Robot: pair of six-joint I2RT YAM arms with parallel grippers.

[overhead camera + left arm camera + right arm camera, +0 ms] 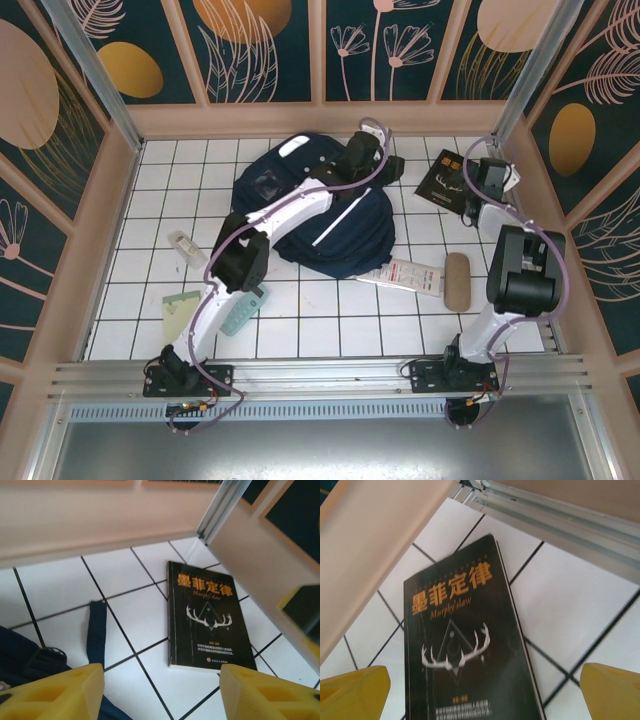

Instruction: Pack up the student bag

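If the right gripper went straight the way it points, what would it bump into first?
Probably the black paperback book with orange title and white antlers, lying flat on the white tiles. It sits right between the right gripper's open fingers. How far off it is, I can't tell.

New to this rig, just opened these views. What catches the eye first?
The navy student bag lies mid-scene in the top view, the white left arm stretched across it. To its right, a black book with orange title and white antlers lies flat, the right arm's yellow fingers spread open over it.
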